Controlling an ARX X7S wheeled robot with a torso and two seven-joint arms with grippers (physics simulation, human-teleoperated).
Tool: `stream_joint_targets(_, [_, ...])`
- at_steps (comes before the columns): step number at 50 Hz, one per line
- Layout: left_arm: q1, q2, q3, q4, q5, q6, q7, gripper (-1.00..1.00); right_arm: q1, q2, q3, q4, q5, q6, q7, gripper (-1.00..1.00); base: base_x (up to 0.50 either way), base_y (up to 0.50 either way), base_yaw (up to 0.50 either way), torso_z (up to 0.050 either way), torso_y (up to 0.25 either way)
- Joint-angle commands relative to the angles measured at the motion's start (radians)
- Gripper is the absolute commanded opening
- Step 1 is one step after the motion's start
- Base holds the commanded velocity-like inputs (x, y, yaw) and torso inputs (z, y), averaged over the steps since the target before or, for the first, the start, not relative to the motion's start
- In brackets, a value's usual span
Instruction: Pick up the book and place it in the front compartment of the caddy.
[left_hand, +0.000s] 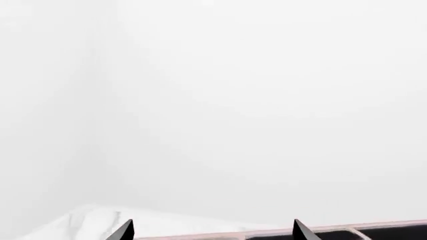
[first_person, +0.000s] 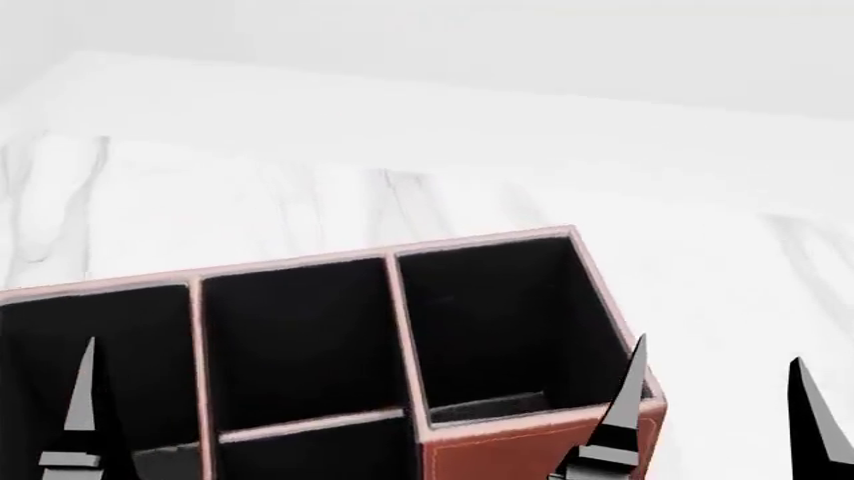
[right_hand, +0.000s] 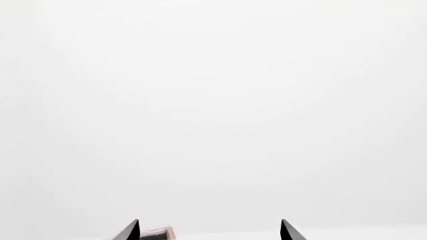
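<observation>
Left wrist view: the left gripper (left_hand: 212, 231) shows only its two dark fingertips, spread apart with nothing between them. Just beyond the tips runs a pale rim with black lining, a strip of the caddy (left_hand: 333, 233), and past the tip on one side lies a corner of the white marble desk (left_hand: 87, 220). The rest is blank wall. The book is not in sight here.

Head view: the caddy (first_person: 514, 455) fills the lower part, its reddish-brown wall and pale rims around black cells. The left gripper (first_person: 83, 420) shows one finger only, hanging over the leftmost column. The right gripper (first_person: 714, 405) stands with its fingers apart, one finger at the caddy's right-hand wall, the other out over bare desk (first_person: 400, 190). The middle column is parted by a low cross divider; which part is the front compartment cannot be settled, since the near part is cut off. No book appears anywhere.

Right wrist view: the right gripper (right_hand: 210, 231) is spread and empty, with a scrap of caddy rim (right_hand: 155, 233) beside one tip.

Judged from this, the book must first be found, so the head should look around the desk before either arm reaches. Any sideways sweep should first lift the fingertips clear of the caddy's walls.
</observation>
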Motion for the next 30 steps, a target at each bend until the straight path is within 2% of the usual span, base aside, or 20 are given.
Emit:
stream_joint_targets(1, [0.0,-0.01,0.008,-0.002,-0.006,0.005,-0.01,1.0,-0.002,0.008,-0.003,0.0,0.006,-0.01,0.003,1.0,0.0,0.0,0.5,0.0,0.0])
stream_joint_targets(20, [0.002,-0.025,0.043,-0.024,-0.006,0.015,-0.013,1.0,0.006,0.019,-0.009,0.017,0.006,-0.027,0.012,1.0,0.0,0.0,0.5,0.0,0.0])
stream_joint_targets(27, [0.0,-0.032,0.057,-0.031,-0.016,0.004,-0.009,1.0,0.033,0.025,-0.004,0.029,0.007,0.015,0.036,1.0,0.01,0.0,0.5,0.0,0.0])
stream_joint_targets(30, [-0.001,-0.036,0.058,-0.03,-0.028,-0.007,-0.008,1.0,0.043,0.029,-0.003,0.036,0.005,0.027,0.042,1.0,0.0,0.0,0.0,0.0,0.0])
